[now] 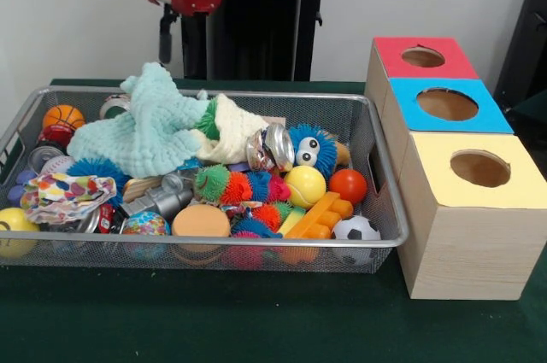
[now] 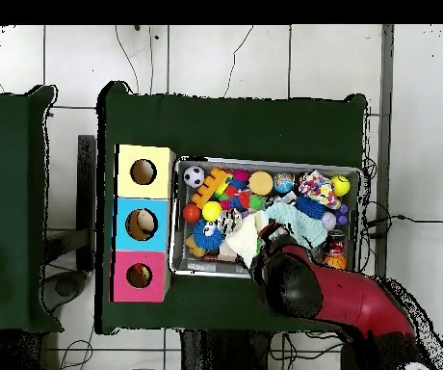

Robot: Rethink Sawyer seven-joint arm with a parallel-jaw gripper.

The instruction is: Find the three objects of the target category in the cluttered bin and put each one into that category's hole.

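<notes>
A wire-mesh bin (image 1: 386,243) (image 2: 264,162) is heaped with toys. Balls lie in it: a yellow tennis ball (image 1: 305,185) (image 2: 212,211), a red ball (image 1: 348,185) (image 2: 191,213), a soccer ball (image 1: 356,229) (image 2: 195,176) and a basketball (image 1: 64,116). A mint cloth (image 1: 145,128) (image 2: 302,224), a cream cloth (image 1: 231,128) and a patterned cloth (image 1: 64,194) cover part of the pile. A crushed can (image 1: 272,147) leans beside a blue fuzzy toy with eyes (image 1: 312,149). My gripper (image 1: 165,38) hangs over the bin, above the mint cloth. The red and black arm (image 2: 293,279) reaches in over the far rim.
Three wooden boxes stand in a row beside the bin, each with a round hole: yellow top (image 1: 479,168) (image 2: 143,171), blue top (image 1: 446,104) (image 2: 142,224), red top (image 1: 422,56) (image 2: 140,276). Spiky toys (image 1: 226,185), an orange brick (image 1: 320,216) and an orange disc (image 1: 201,222) fill the bin's front.
</notes>
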